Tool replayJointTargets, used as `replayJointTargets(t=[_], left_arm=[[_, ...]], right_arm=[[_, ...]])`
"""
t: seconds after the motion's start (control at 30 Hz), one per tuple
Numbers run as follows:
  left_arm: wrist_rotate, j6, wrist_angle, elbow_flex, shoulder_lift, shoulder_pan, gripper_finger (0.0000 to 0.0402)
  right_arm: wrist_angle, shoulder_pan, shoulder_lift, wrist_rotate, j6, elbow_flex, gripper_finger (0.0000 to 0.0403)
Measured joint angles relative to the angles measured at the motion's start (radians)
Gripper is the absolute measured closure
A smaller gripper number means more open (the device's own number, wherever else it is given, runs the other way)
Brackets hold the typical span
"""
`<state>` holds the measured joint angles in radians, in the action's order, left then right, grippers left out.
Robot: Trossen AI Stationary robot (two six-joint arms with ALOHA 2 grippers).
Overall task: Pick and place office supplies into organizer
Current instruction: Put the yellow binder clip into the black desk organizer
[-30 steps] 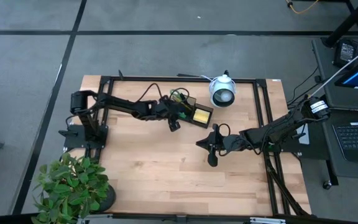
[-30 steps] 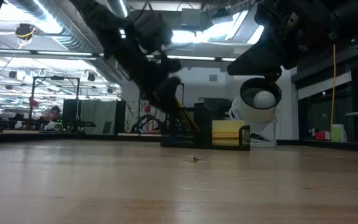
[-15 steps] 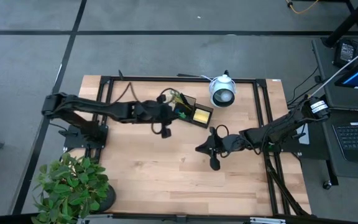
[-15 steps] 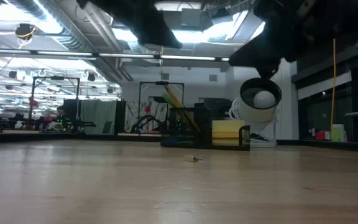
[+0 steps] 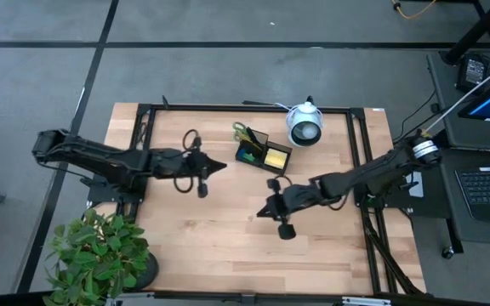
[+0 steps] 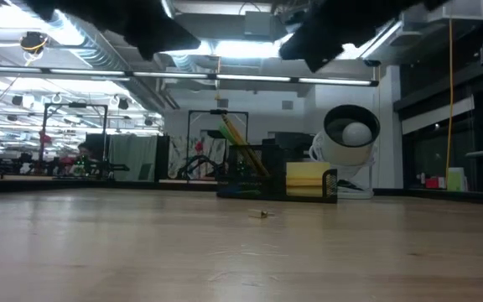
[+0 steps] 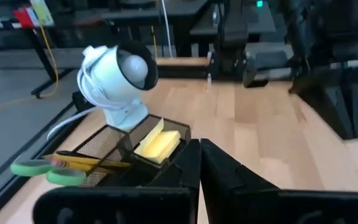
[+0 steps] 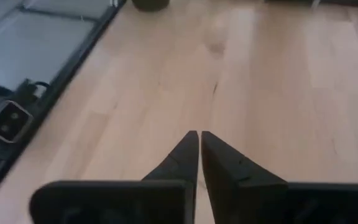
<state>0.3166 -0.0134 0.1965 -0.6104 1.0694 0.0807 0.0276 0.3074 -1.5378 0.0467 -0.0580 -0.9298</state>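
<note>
Two grippers, both empty. Left gripper (image 5: 220,166), left of centre in the high view, has its fingers pressed together; right gripper (image 5: 260,213), lower centre, shows fingers (image 8: 188,155) nearly touching, holding nothing. Organizer (image 5: 262,150) stands upper centre on the table (image 5: 228,255), beside the white round device (image 5: 304,125). It holds the yellow sticky-note pad (image 7: 159,142) (front compartment), green-handled scissors (image 7: 45,171) and a pencil (image 6: 233,134) leaning upright. One small scrap (image 6: 262,214) lies on the wood ahead of the organizer. Judged risk: a sweeping arm could clip the protruding pencil or scissors and tip the light organizer.
</note>
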Motion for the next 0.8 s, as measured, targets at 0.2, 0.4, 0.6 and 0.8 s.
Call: replayJointTargets(t=[0.2, 0.4, 0.6, 0.8], left_arm=[[0.067, -0.008, 0.028, 0.079, -0.122, 0.055, 0.0400], [0.109, -0.008, 0.035, 0.167, -0.238, 0.108, 0.0400], [0.110, -0.009, 0.046, 0.268, -0.340, 0.139, 0.0400], [0.083, -0.026, 0.078, 0.347, -0.430, 0.143, 0.0399]], right_arm=[[-0.235, -0.004, -0.135, -0.024, 0.094, -0.208, 0.0322], [-0.449, -0.004, -0.272, -0.026, 0.179, -0.385, 0.0259], [-0.576, -0.009, -0.407, -0.026, 0.248, -0.497, 0.0243], [-0.674, -0.041, -0.481, -0.025, 0.258, -0.558, 0.0242]])
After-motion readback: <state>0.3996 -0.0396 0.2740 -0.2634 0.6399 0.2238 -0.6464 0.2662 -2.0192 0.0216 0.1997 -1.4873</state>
